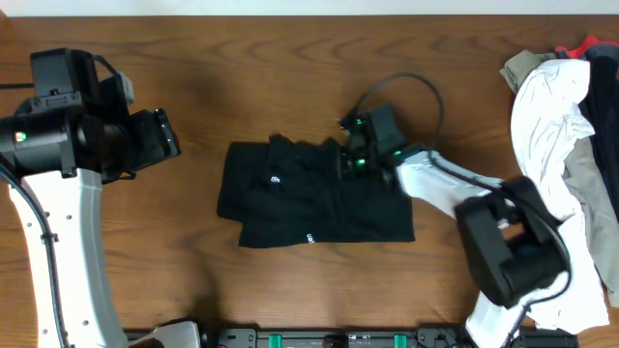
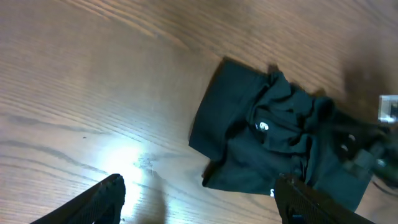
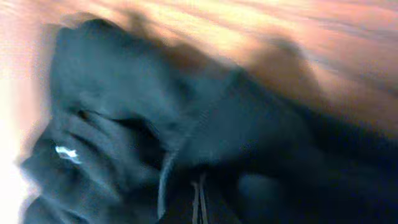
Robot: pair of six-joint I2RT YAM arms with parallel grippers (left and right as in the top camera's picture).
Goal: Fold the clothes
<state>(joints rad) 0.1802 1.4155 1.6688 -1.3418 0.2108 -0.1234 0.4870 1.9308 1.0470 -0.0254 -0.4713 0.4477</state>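
While the right gripper sits at the rumpled top edge of the shirt, its grip unreadable, the left gripper hangs wide open, empty, well apart; a one-sided pull could bunch it on the table.

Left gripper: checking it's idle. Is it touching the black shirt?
Apart. Overhead shows bare table between the left gripper and the black shirt.

The overhead view is sharp except for the motion-blurred right arm, and evenly lit, with faint soft shadows on the table. In the left wrist view, white glare spots the wood at near left. The right wrist view is heavily blurred and warm-tinted, the shirt smeared.
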